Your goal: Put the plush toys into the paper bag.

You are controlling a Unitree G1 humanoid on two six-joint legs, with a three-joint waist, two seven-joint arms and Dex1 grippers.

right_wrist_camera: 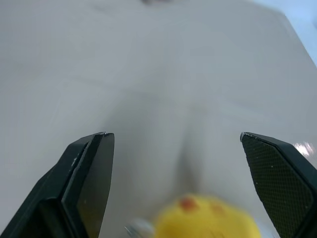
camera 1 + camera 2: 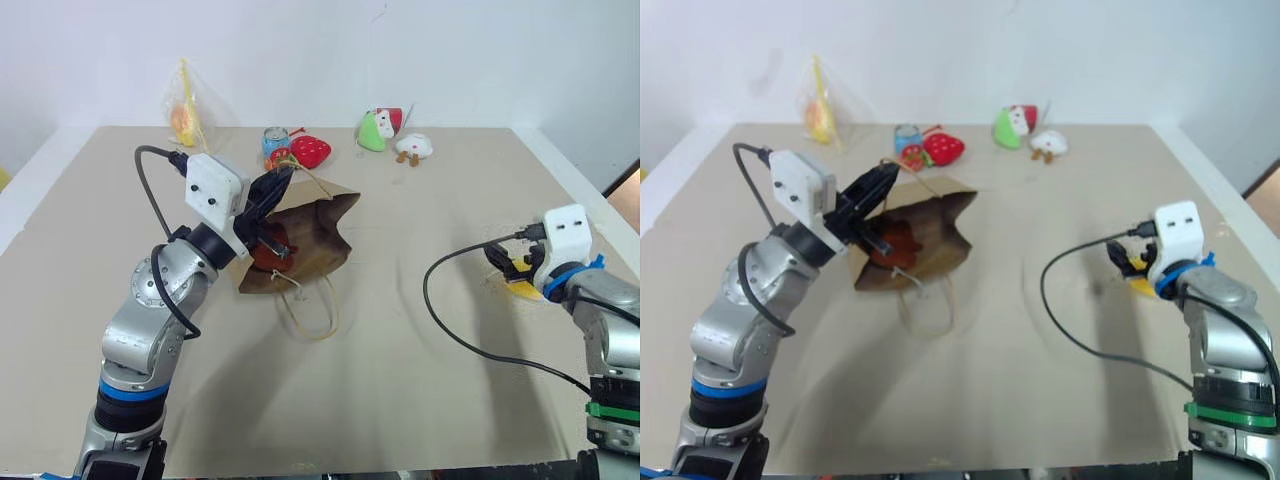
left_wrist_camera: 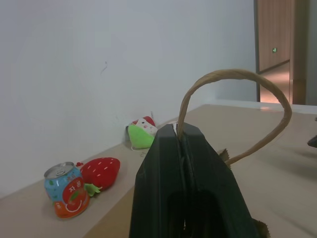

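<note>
While lying on its side near the middle of the flat beige table [image 2: 420, 400], propped open at the mouth by a lifted handle. So much for the plain brown kraft paper bag [image 2: 318, 235]. Pinched by the left gripper [image 2: 283, 176] at the upper tan twisted-cord loop handle [image 3: 237, 74], black fingers clenched flat together on the cord. Probably held this way to raise the top lip and leave a gap for loading. Second loop handle [image 2: 310, 312] slack on the tabletop in front.

Just inside the mouth, under the left gripper, a fuzzy reddish-brown lump [image 2: 268, 250] — judged to be the brown plush animal, already in the bag, though too shadowed to make out its shape.

Well apart, near the table's right edge, the yellow egg-shaped plush toy [image 1: 208, 220] with a small red mark, resting on the surface. Straddled by the right gripper [image 1: 173, 135], fingers spread wide on either side, released and not gripping. Looks lined up for a grasp, with closing, carrying across and dropping in not yet done.

Along the far edge and out of the way: red strawberry plush [image 2: 311, 151], colourful drink can [image 2: 275, 142], green-and-white plush [image 2: 378, 128], white plush with brown feet [image 2: 413, 146], clear yellow plastic bag [image 2: 188, 110].
</note>
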